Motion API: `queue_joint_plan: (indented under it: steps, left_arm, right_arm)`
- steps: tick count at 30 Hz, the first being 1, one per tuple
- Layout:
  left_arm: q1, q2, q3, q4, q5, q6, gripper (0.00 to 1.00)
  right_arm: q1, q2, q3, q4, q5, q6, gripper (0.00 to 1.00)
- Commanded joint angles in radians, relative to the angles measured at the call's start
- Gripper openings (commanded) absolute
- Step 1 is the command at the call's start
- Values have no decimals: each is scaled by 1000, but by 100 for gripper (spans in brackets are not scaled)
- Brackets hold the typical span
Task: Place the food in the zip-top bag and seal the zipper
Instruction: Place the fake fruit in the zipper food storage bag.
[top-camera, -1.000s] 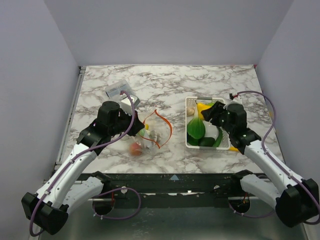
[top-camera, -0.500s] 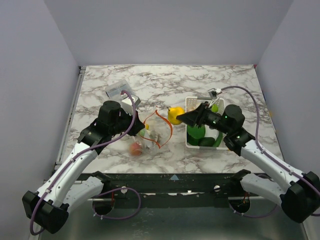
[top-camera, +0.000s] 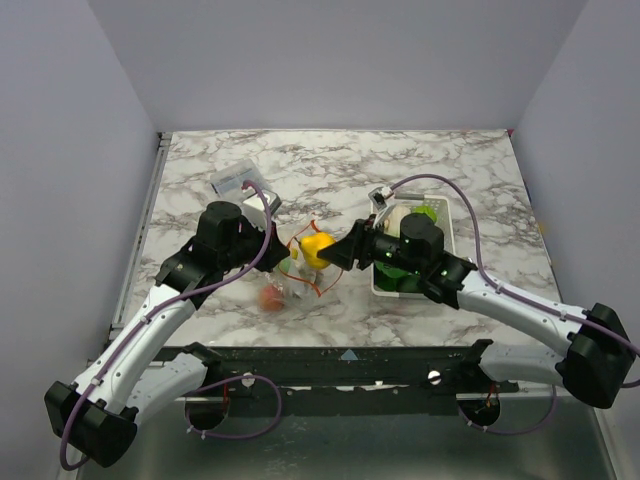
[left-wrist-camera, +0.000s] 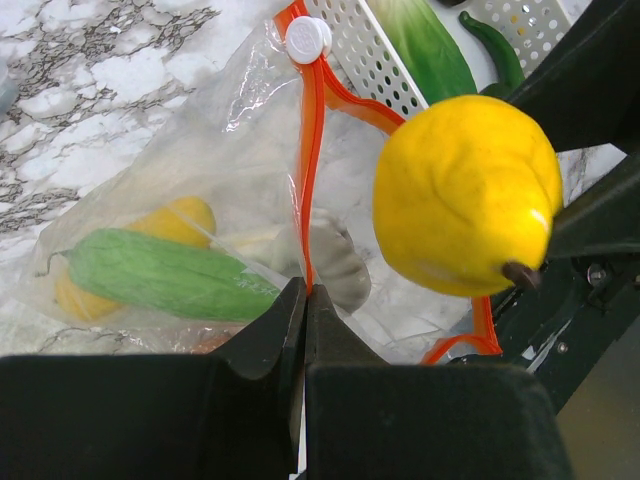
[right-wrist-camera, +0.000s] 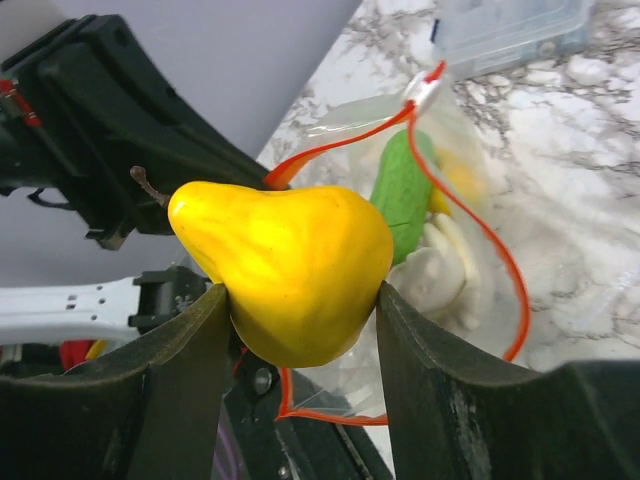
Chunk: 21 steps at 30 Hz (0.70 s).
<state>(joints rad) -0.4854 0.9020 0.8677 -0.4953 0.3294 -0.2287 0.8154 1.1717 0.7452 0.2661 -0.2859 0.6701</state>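
Grip confirmed: we find the right gripper (right-wrist-camera: 305, 325) clamped on a yellow pear-shaped plastic toy fruit (right-wrist-camera: 290, 265), held just ahead of the left gripper (left-wrist-camera: 303, 300). The left gripper is pinched on the orange-red zipper strip (left-wrist-camera: 312, 170) of the transparent soft plastic bag (left-wrist-camera: 230, 150). Beyond its fingertips, inside the bag, lie a green toy cucumber (left-wrist-camera: 160, 275) and a white toy mushroom (left-wrist-camera: 335, 265).
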Motion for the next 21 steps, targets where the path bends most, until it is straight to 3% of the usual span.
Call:
queue_joint_plan:
  steps: [1, 6, 10, 12, 18, 21]
  left_arm:
    - [-1, -14, -9, 23, 6, 6, 0]
    - [-2, -29, -12, 27, 4, 6, 0]
    - [-2, -47, -18, 37, 10, 5, 0]
    - [-1, -55, -20, 44, 23, 0, 0]
    - [-2, -67, 4, 48, 89, -56, 0]
    - [-2, -75, 57, -5, 58, -65, 0]
  right_arm:
    - [2, 18, 26, -38, 97, -27, 13]
    - [12, 49, 35, -46, 97, -30, 28]
    - [26, 58, 52, -78, 148, -43, 60]
    - [31, 66, 72, -110, 181, -48, 70]
    - [45, 103, 181, -195, 180, -80, 79]
    - [44, 54, 207, -258, 265, -94, 80]
